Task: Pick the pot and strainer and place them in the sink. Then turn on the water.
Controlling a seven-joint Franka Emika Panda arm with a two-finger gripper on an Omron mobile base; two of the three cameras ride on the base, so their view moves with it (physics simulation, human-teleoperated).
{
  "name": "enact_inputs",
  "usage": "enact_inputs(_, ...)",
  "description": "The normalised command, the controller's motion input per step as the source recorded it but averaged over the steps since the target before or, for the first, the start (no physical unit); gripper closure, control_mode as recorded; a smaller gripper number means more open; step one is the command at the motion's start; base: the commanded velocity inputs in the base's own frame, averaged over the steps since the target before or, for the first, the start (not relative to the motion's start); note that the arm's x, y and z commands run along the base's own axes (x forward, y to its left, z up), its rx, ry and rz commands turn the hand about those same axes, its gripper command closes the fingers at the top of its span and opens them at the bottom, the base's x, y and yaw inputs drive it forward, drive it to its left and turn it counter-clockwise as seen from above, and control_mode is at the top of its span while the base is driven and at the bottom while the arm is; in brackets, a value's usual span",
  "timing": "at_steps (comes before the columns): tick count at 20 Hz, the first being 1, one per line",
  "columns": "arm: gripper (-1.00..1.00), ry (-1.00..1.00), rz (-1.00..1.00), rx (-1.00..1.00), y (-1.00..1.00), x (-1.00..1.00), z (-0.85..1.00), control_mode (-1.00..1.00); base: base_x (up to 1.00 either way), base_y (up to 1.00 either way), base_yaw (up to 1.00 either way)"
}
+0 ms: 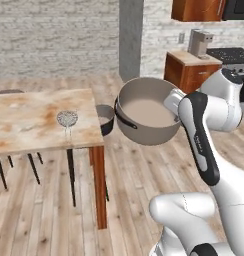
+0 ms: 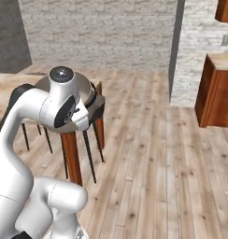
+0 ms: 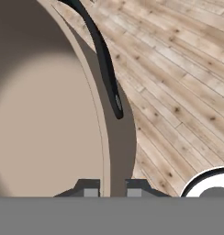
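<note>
The pot (image 1: 146, 112), wide and grey-taupe with black side handles, hangs tilted in the air to the right of the table, its open mouth facing the left base camera. My gripper (image 3: 112, 191) is shut on the pot's rim (image 3: 106, 151), one finger inside the wall and one outside. One black handle (image 3: 107, 69) curves along the pot's outer side above the wooden floor. The strainer (image 1: 67, 119), small with silver mesh, lies on the table near its right front corner. My arm covers most of the pot in the right base view. The sink and the water are out of view.
The wooden table (image 1: 24, 125) stands at the left, with a dark chair (image 1: 106, 120) at its right edge. A grey pillar (image 1: 130, 40) rises behind. A wooden cabinet (image 1: 186, 72) with a grey appliance (image 1: 200, 42) and a stove (image 1: 231, 55) stand at the back right. Open floor (image 2: 148, 154) lies to the right.
</note>
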Motion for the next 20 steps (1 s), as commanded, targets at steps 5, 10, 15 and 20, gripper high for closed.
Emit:
enact_inputs(5,1.0,0.0,0.0,0.0,0.0,0.0,0.0,1.0,0.26,-0.96,-0.1)
enact_inputs(10,1.0,0.0,0.0,0.0,0.0,0.0,0.0,1.0,0.51,-0.81,-0.19)
enact_inputs(15,1.0,0.0,0.0,0.0,0.0,0.0,0.0,1.0,0.67,-0.71,-0.26)
enact_inputs(20,1.0,0.0,0.0,0.0,0.0,0.0,0.0,1.0,0.74,-0.67,-0.32)
